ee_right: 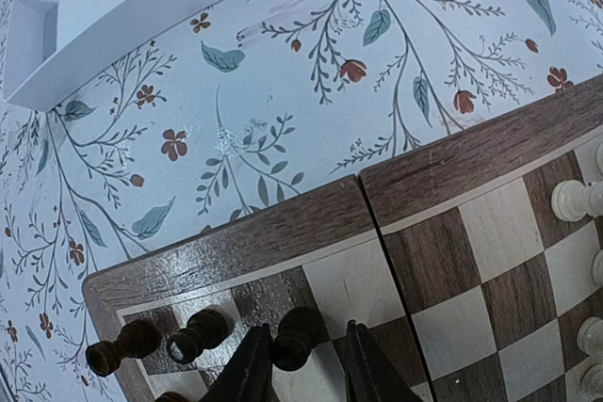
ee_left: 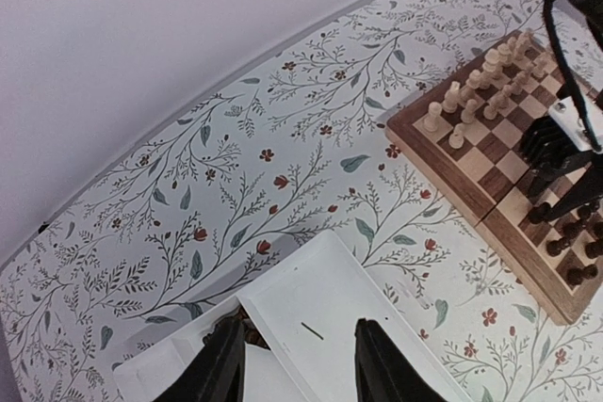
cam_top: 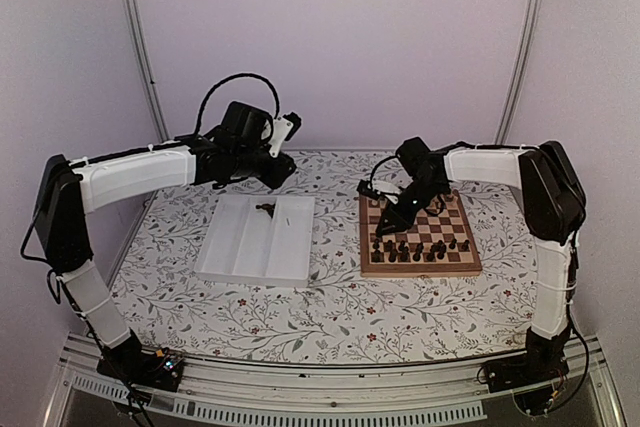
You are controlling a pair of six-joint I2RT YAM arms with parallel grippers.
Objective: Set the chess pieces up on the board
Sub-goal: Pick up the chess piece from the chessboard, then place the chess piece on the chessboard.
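Two near rows of the board [cam_top: 420, 270] carry the dark chess pieces [cam_top: 415, 247], too small in the top view to tell types, several merging into blobs. Board is checkered light and dark brown with a brown border and a seam across the middle, on the right half of the floral counter [cam_top: 330, 317]. Right hand [ee_right: 306, 345] is low over the board's near left corner, fingers apart either side of one standing dark piece [ee_right: 290, 338]. A sliver of gap shows at one finger, so not clamped. One other dark piece beside it is partly cut off by the frame bottom. Pale pieces [ee_left: 480, 91] stand on the far rows, hidden behind the right arm in the top view. White tray [cam_top: 230, 252] lies left of the board, apart from it, with long compartments. It holds a lone dark piece [cam_top: 265, 209] at its far end, which compartment unclear. Left hand [ee_left: 298, 327] hangs over that far end, fingers apart with nothing between, the lone dark piece just beside one finger and half hidden.
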